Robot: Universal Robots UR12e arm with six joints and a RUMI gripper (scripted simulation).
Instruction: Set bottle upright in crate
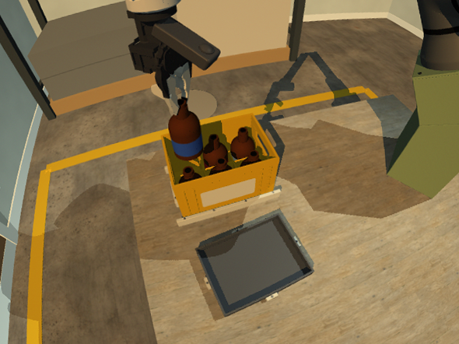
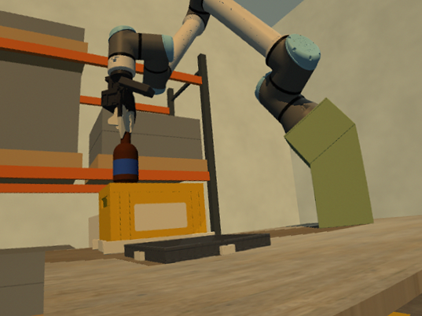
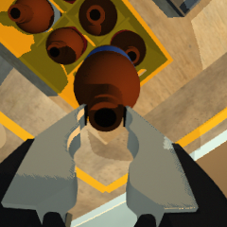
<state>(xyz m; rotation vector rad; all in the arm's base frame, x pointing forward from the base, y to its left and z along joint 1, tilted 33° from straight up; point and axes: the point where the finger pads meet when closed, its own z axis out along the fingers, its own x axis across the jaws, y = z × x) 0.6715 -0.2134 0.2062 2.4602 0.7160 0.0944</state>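
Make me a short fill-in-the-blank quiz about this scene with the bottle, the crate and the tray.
1. The gripper holds the bottle by its ____.
2. The band around the held bottle is ____.
3. The crate is colored ____.
4. The number of bottles lying on the tray is ____.

Missing words: neck; blue; yellow; zero

arm [image 2: 238, 24] arched over, gripper [image 3: 105, 118] pointing down, seemingly clamped shut.
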